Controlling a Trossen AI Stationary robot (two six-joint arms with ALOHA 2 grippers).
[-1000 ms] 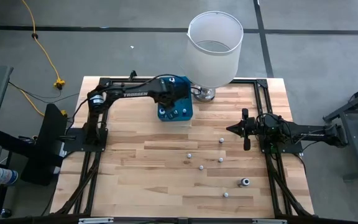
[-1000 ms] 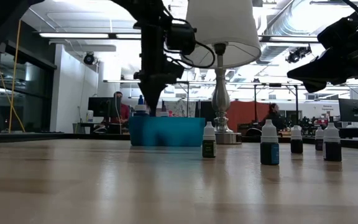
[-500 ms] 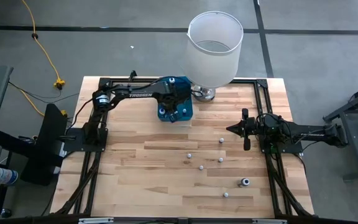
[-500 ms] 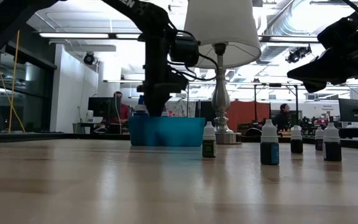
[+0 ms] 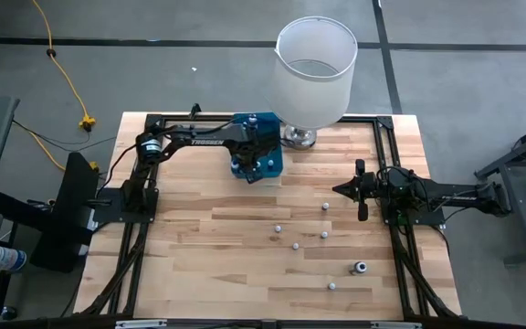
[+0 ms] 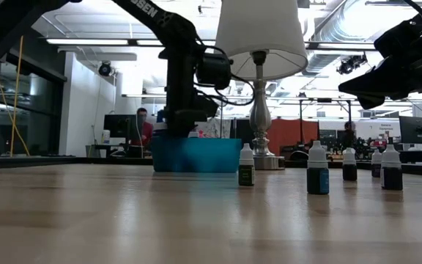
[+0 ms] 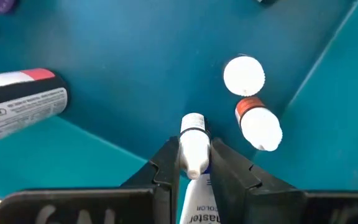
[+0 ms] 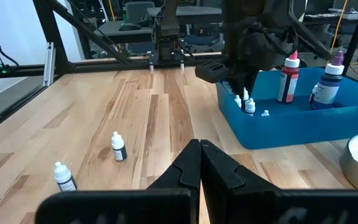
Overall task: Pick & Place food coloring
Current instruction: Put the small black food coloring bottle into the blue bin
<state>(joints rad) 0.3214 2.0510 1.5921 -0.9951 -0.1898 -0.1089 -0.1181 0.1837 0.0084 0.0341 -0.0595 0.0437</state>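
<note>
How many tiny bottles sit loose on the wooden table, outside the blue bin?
6 tiny bottles: two right of centre, two mid-table, two nearer the front edge. None seems hidden.

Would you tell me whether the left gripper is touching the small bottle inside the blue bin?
Touching: the left wrist view shows the left gripper clamping the bottle.

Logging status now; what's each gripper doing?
Left gripper: closed on a food coloring bottle inside the blue bin.
Right gripper: closed, empty.
</note>
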